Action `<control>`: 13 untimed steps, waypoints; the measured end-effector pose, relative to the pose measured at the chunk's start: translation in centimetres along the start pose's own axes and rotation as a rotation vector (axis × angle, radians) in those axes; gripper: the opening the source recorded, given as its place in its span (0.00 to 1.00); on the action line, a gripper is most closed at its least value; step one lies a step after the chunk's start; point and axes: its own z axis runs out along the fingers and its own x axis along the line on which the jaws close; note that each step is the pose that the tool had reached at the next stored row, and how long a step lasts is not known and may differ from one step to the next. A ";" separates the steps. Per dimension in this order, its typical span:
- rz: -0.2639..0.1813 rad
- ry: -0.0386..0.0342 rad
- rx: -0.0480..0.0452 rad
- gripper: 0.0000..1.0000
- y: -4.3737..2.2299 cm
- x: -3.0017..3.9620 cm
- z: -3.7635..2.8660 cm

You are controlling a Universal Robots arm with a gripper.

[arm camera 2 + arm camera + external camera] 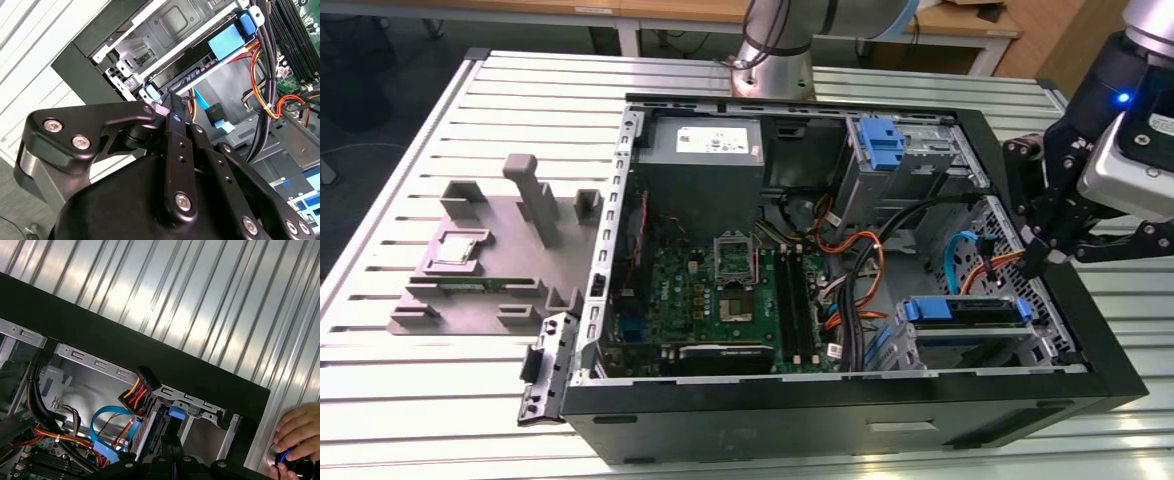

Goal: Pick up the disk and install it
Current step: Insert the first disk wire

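The disk (963,313), silver-grey in a blue caddy, lies flat in the drive bay at the front corner of the open computer case, on the exterior view's right. In the second wrist view the disk (227,40) shows edge-on in its metal bay, with blue caddy corners at both ends. My gripper (1047,262) hangs at the case's right wall, just above and beside that bay. Its fingertips (172,102) are shut together with nothing between them, close to the caddy's near corner.
A second blue caddy (881,140) stands in the upper bay beside the grey power supply (700,145). Orange and blue cables (110,427) run beside the bay. A grey fixture (494,250) sits on the slatted table. A person's hand (300,432) rests on a knob.
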 end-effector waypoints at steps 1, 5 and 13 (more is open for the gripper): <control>-0.006 -0.0001 -0.0010 0.10 0.01 0.00 0.00; -0.022 -0.0004 -0.0033 0.10 0.11 0.04 0.01; -0.027 -0.0024 -0.0035 0.10 0.66 0.37 0.01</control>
